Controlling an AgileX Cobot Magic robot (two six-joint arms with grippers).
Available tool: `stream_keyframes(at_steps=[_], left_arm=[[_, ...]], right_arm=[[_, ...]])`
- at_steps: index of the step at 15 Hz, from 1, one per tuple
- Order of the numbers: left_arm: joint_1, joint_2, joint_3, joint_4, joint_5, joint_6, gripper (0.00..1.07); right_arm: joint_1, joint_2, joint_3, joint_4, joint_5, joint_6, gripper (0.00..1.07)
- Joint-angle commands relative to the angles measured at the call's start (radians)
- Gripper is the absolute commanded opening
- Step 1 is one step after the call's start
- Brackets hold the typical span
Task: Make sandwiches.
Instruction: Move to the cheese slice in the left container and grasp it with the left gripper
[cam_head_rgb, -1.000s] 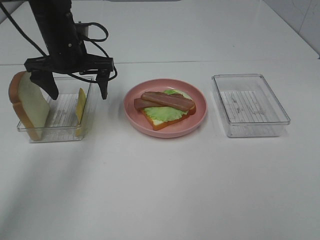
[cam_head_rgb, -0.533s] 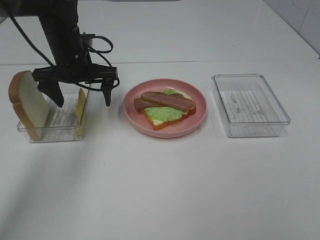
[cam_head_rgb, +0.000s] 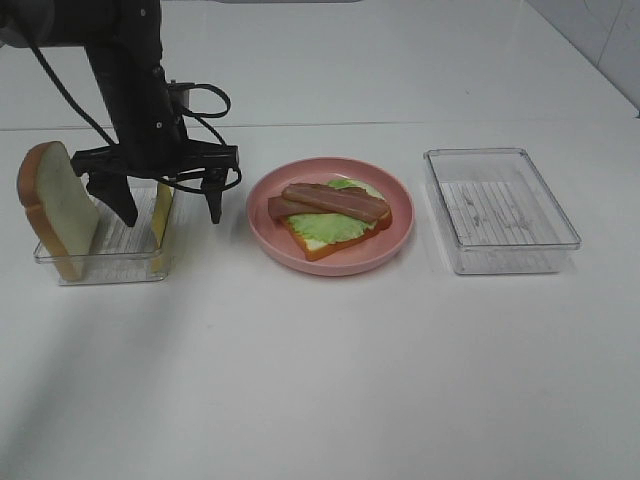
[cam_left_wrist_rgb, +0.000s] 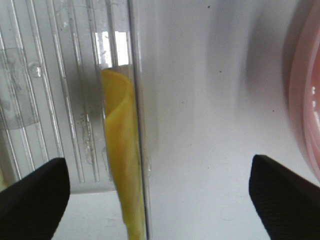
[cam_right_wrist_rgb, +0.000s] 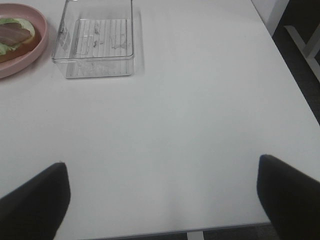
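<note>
Right now my left gripper hangs wide open and empty, one finger inside the tray, one outside, straddling its wall. Cheese stands on edge between them, just inside that wall and, I think, leaning on it, its long axis crosswise to the line between the fingers. Beyond, the sandwich lies unfinished on the plate, bacon uppermost. My right gripper, also spread and empty, is farther off. No writing is legible.

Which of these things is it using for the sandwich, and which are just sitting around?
In use: half-built sandwich, pink plate, bread slice, cheese slice, left box, left gripper.
Idle: right box, right gripper.
</note>
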Motion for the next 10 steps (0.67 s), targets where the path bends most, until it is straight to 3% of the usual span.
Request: stream_keyframes(at_steps=[1, 4, 5, 6, 9, 10], left_arm=[[0.001, 0.002, 0.007, -0.005, 0.011, -0.004, 0.72], [0.001, -0.002, 0.007, -0.005, 0.011, -0.004, 0.51], [0.001, -0.003, 0.0, -0.005, 0.019, -0.004, 0.33], [0.001, -0.003, 0.0, -0.005, 0.02, -0.004, 0.29], [0.001, -0.003, 0.0, -0.005, 0.041, -0.004, 0.02], [0.001, -0.003, 0.0, -0.005, 0.045, -0.004, 0.0]], right_arm=[[-0.005, -0.03, 0.002, -0.004, -0.011, -0.014, 0.98], [-0.005, -0.03, 0.002, -0.004, -0.011, -0.014, 0.98], [-0.005, -0.03, 0.002, -0.004, -0.011, -0.014, 0.98], [-0.005, -0.03, 0.002, -0.004, -0.011, -0.014, 0.98], [-0.005, -0.03, 0.002, -0.004, -0.011, -0.014, 0.98], [-0.005, -0.03, 0.002, -0.004, -0.011, -0.014, 0.98]])
